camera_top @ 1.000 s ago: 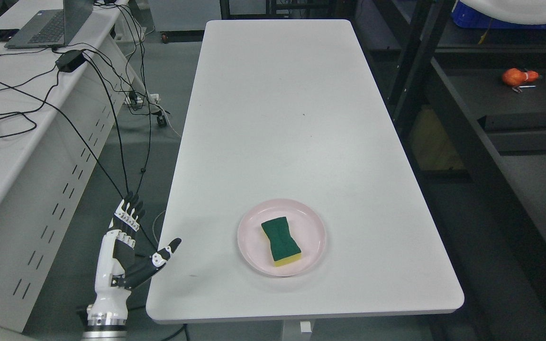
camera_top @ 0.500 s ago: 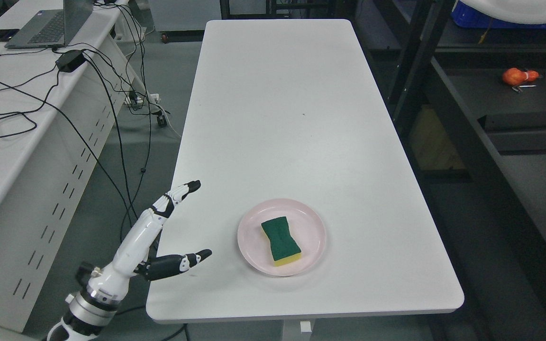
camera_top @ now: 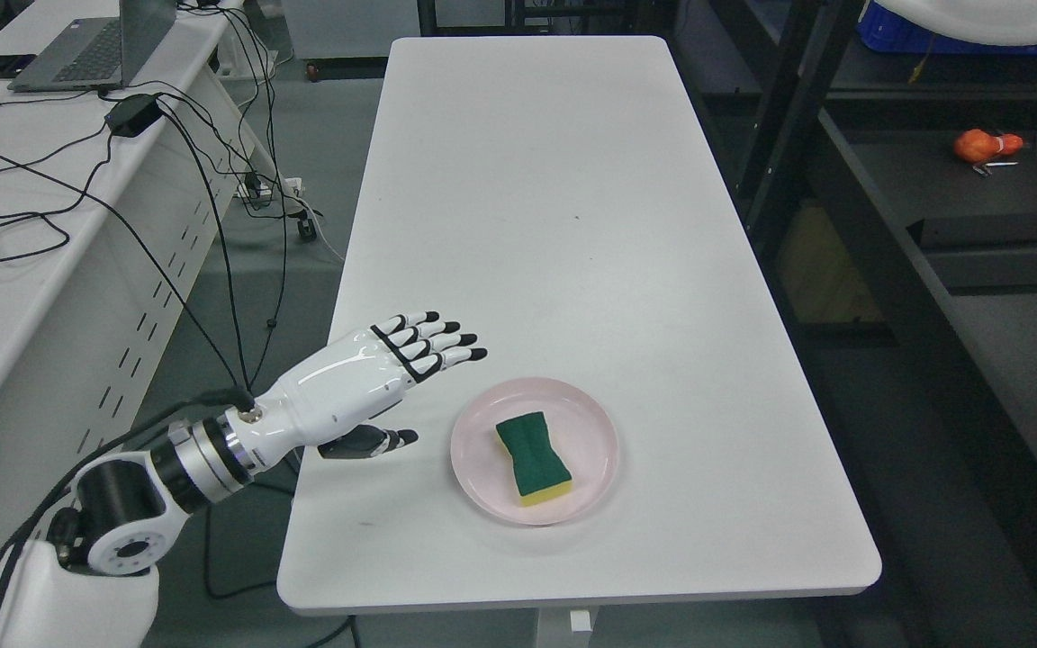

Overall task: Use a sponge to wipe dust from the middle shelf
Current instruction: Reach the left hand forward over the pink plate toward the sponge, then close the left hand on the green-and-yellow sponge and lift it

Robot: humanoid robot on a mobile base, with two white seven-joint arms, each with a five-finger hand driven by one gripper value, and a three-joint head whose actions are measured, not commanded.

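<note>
The white robot left hand (camera_top: 365,382) hovers over the white tabletop (camera_top: 554,207) at the lower left of the frame, fingers (camera_top: 433,340) stretched out flat and holding nothing. It looks like the reaching step: next it must go right, to the green and yellow sponge (camera_top: 533,457) on the round pink plate (camera_top: 595,423) (lower middle), and close around it. I see no writing anywhere.

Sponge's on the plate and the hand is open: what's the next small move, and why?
Probably carry the left hand rightward and lower it over the sponge. The hand is open, above the table's left edge, short of the pink plate, and the sponge lies ungrasped.
</note>
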